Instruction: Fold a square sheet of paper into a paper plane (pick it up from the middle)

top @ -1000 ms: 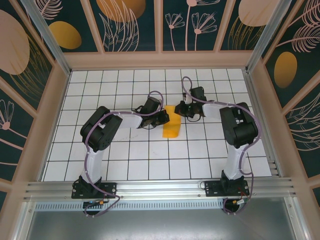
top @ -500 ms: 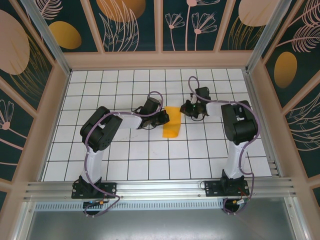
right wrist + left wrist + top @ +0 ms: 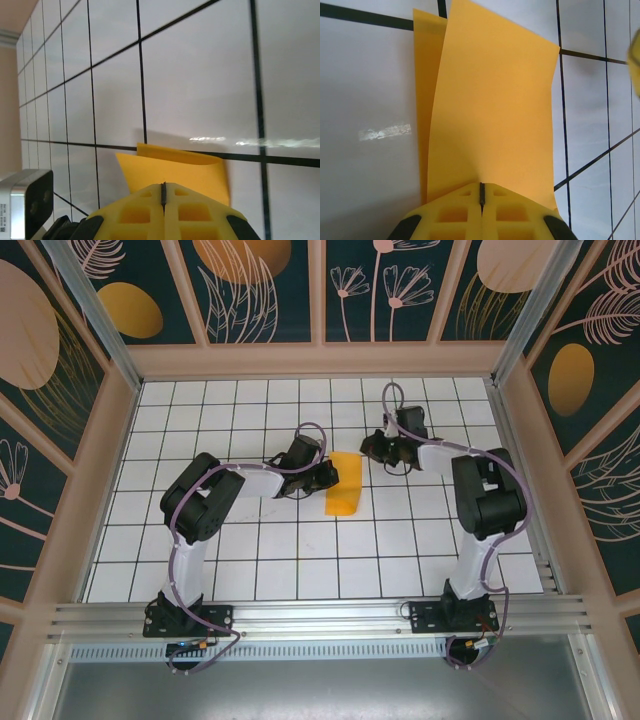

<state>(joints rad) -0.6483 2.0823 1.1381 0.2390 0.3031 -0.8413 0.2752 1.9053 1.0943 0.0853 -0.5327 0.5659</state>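
Square sheet of paper (image 3: 342,485), thin, bright orange-yellow, folded to a narrow strip, lies mid-frame on the white gridded table (image 3: 200,420). My left arm (image 3: 205,502) reaches low, left jaws closed on its edge; right arm (image 3: 480,490) bends inward, right jaws closed empty beside its upper corner.

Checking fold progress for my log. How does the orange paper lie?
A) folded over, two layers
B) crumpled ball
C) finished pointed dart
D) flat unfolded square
A: in the left wrist view the square sheet of paper lies doubled, a lower layer peeking out along its left edge.
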